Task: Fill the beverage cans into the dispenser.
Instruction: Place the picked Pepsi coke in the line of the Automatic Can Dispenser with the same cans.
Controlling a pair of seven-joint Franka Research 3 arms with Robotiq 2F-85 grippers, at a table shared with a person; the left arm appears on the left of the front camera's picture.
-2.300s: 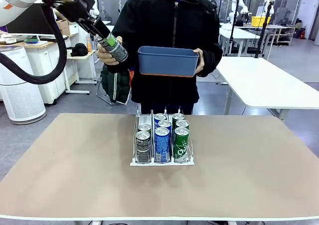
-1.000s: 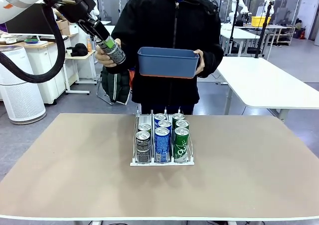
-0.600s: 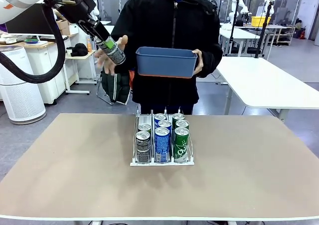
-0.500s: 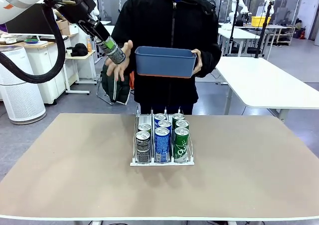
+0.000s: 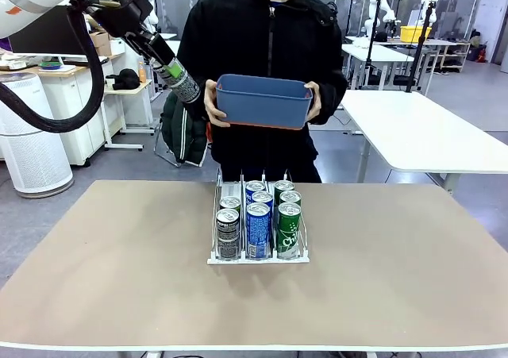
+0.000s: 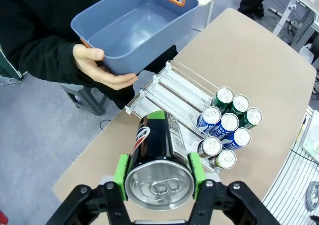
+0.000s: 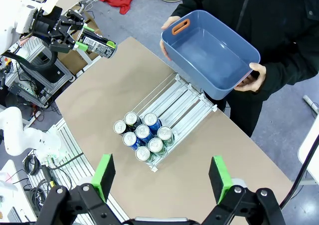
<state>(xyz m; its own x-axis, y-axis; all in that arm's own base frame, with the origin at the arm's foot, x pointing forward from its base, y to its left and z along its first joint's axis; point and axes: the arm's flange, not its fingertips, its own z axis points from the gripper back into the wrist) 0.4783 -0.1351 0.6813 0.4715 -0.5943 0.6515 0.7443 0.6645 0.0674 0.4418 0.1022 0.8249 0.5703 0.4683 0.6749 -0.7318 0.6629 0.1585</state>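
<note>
My left gripper (image 5: 172,73) hangs high above the table's far left, shut on a black can (image 5: 183,86) that tilts down to the right. In the left wrist view the can (image 6: 158,157) sits between the green pads, silver top toward the camera. The dispenser (image 5: 231,190) stands mid-table with several cans (image 5: 258,225) at its near end: black in the left lane, blue in the middle, green on the right. Its far ends are bare (image 6: 169,88). High over the table, my right gripper (image 7: 162,177) stands open with nothing between its fingers, the dispenser (image 7: 187,103) below it.
A person at the far side holds an empty blue bin (image 5: 264,101) in both hands, just right of the held can. The bin (image 6: 132,28) hovers beyond the dispenser's far end. The brown table (image 5: 119,279) is bare around the dispenser.
The person's hand has let go of the black can and moved to the bin, which is now held in both hands and slightly lower. My left gripper keeps the can almost still.
</note>
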